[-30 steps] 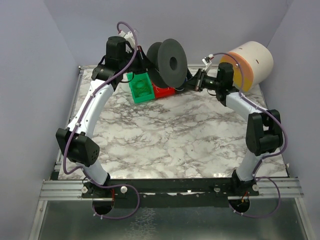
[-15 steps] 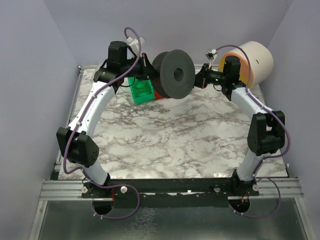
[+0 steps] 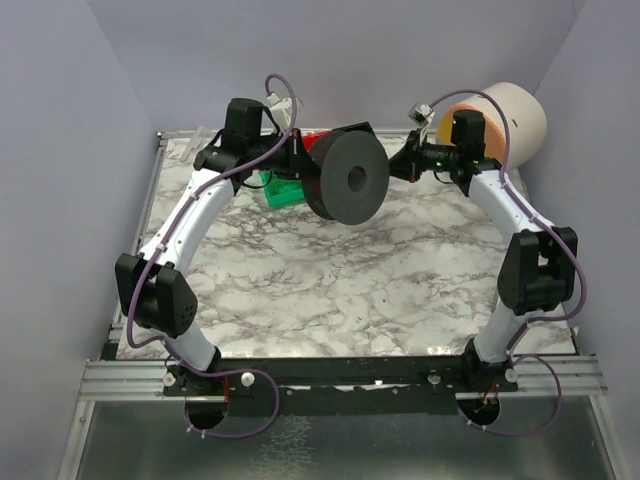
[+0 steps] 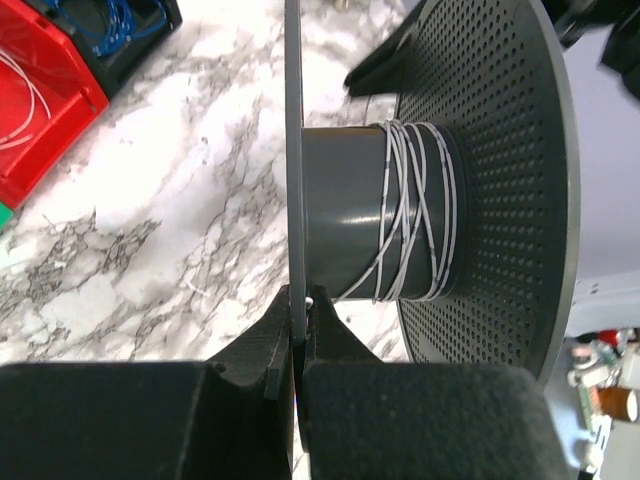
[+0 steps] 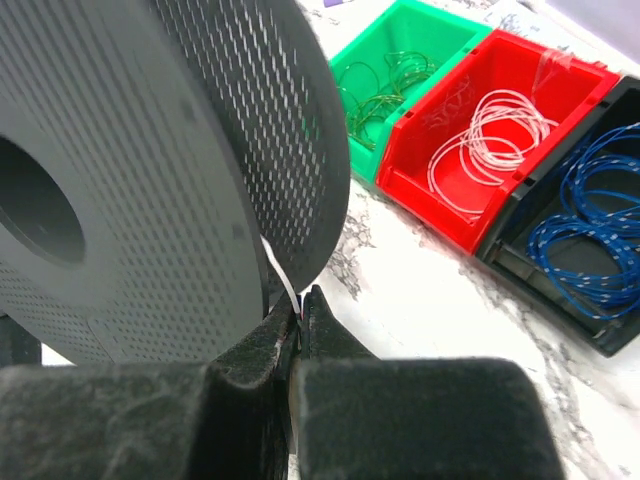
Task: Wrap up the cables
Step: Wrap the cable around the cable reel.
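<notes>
White cable point(image 4: 415, 210) partly wound on spool point(image 4: 345, 210) (left end effector point(image 4: 297, 330) clamps its flange, right end effector point(image 5: 298, 320) pinches the cable); binned coils point(image 5: 490, 140), upper centre, remain.

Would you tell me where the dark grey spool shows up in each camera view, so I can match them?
Top external: spool, centre back, between the two arms.
Left wrist: spool at centre and right, one flange clamped in the left gripper.
Right wrist: spool at upper left, above the right gripper, which pinches a whitish cable.
Shared landmark: the red bin, just behind it, top left, and upper right respectively.
</notes>
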{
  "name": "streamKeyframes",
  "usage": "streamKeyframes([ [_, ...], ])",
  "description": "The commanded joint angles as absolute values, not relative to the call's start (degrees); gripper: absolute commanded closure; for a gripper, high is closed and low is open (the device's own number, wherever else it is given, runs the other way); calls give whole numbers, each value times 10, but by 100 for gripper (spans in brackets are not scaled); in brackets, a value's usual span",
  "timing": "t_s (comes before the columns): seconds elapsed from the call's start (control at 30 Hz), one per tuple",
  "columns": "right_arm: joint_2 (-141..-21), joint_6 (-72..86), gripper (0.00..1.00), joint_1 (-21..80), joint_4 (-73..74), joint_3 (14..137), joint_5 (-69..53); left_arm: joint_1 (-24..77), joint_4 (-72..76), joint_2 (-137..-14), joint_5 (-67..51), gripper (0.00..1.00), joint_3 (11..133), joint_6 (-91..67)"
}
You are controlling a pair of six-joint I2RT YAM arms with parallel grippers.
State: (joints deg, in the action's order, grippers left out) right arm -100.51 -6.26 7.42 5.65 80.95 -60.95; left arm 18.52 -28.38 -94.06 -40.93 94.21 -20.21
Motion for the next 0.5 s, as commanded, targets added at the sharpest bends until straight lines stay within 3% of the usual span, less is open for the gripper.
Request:
streamKeyframes([
  [0.0,-989,-143,100,66,151,864,-629,211,-319,-909,-407,100,929,-122],
  [0.47,-1029,-447,99,67,463,1032,-622,291,-355,-936,-325,100,926,-44],
])
